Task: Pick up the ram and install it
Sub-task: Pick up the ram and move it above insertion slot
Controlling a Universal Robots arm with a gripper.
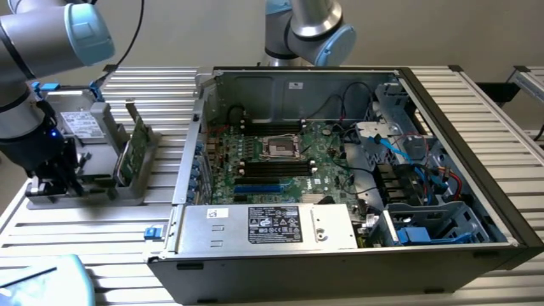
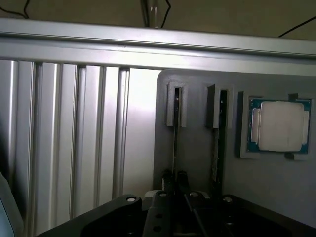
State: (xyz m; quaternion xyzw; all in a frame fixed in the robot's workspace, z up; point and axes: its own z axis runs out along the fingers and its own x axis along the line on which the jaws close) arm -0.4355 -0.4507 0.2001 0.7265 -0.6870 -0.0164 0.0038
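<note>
Ram (image 2: 175, 133) stands edge-on in grey holder (image 2: 197, 163), its middle clamped by the pincer (image 2: 175, 177).

Silver arm (image 1: 38, 30), pale-blue joint caps (image 1: 90, 32)

ram (image 2: 175, 136) stands in holder (image 2: 196, 158) slot

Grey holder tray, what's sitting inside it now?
The ram, pinched by the tool, and a second thin board stand edge-on in its slots, beside a silver processor chip. The tool covers both boards' near ends.
</note>
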